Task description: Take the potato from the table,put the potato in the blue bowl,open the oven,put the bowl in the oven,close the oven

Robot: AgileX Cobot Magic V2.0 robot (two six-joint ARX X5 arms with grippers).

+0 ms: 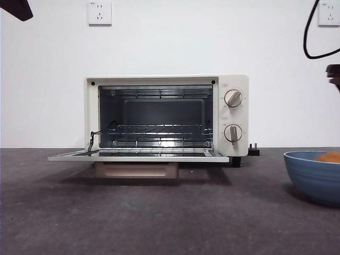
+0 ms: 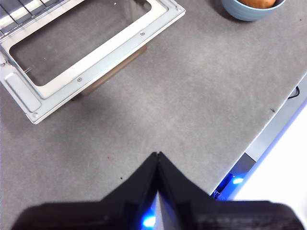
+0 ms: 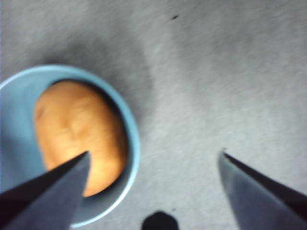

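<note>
1. Cream-white casing is identifying the oven [image 1: 166, 114], which is sitting toward the table's [image 1: 133, 218] far edge, about midway along its width, in front of a white wall.
2. Its door [image 1: 138, 156] is lying fully open and level, just above the table surface, and the beige bar handle [image 1: 137, 170] is showing beneath the door's front lip.
3. Wire racks [image 1: 159, 129] are showing inside the lit cavity; nothing is sitting on them.
4. Two round knobs [image 1: 232, 98] are standing one above the other on the panel at the oven's right side.
5. Resting near the table's right edge, well apart from the oven, is the blue bowl [image 1: 314, 175], which the front view is cutting off at its edge.
6. Lying inside the bowl is the potato [image 3: 79, 134], whose orange-brown top is just showing over the rim in the front view.
7. Hovering above the table beside the bowl is the right gripper [image 3: 153, 172]; its jaws are standing spread wide with nothing between them, one tip over the bowl's rim and the other over bare table.
8. Hanging over the table's near edge, in front of the open door, is the left gripper [image 2: 157, 160]; its jaws are pressed together, clenched on nothing.
9. A black cable [image 1: 313, 32] is looping in front of the wall at the upper right, near a white socket [image 1: 100, 13].
</note>
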